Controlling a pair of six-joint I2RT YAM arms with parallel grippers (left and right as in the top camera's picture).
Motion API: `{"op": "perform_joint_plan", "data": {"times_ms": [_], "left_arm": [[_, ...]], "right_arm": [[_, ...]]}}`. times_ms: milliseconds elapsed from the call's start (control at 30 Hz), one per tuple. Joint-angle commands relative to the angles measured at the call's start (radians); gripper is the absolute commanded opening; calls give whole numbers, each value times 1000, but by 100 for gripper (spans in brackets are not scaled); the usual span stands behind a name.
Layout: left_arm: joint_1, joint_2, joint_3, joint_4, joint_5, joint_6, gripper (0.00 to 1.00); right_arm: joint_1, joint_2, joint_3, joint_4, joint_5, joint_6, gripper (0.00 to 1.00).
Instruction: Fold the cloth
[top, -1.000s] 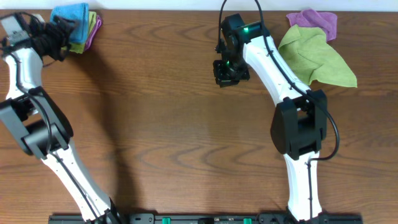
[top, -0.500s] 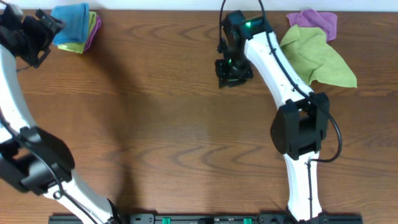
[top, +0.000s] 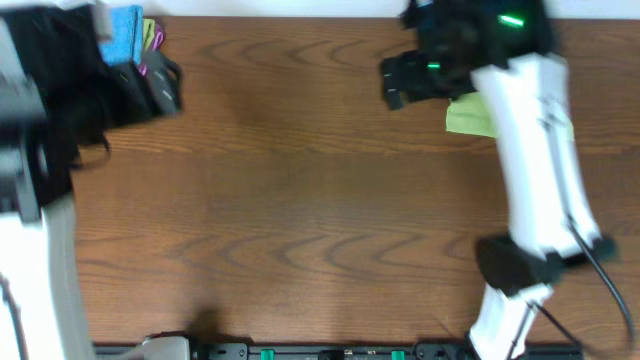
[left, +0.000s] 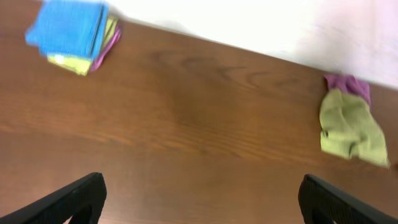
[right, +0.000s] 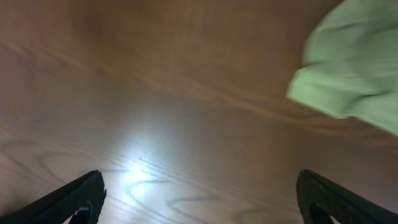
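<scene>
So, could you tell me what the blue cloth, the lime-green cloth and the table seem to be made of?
The blue cloth looks like soft matte fabric, perhaps microfibre: folded flat, no shine. The lime-green cloth seems similar, lying rumpled. The table looks like brown wood or laminate: grain lines, slight sheen.

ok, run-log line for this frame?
left claw open, empty | right claw open, empty, near loose lime-green cloth | bright blue microfibre towel folded, atop folded lime and purple cloths

Cloth (top: 124, 30) partly behind blurred left arm (top: 40, 110), lime-green cloth (top: 468, 117) behind right arm (top: 535, 150)
</scene>
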Motion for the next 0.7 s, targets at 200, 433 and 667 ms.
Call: {"op": "perform_joint_plan", "data": {"times_ms": [200,433,667], "left_arm": [[-304,-336,-250,-23,-283,12,98],[-306,-600,-519,-39,-252,-19,96],[-306,-796,-598,-124,-201,-19,95]], "right_arm": [[-147,-252,-106,20,-5,-32,99],[-105,-505,-164,-2,8,-40,99],[56,-953,-581,20,160,-45,99]]}}
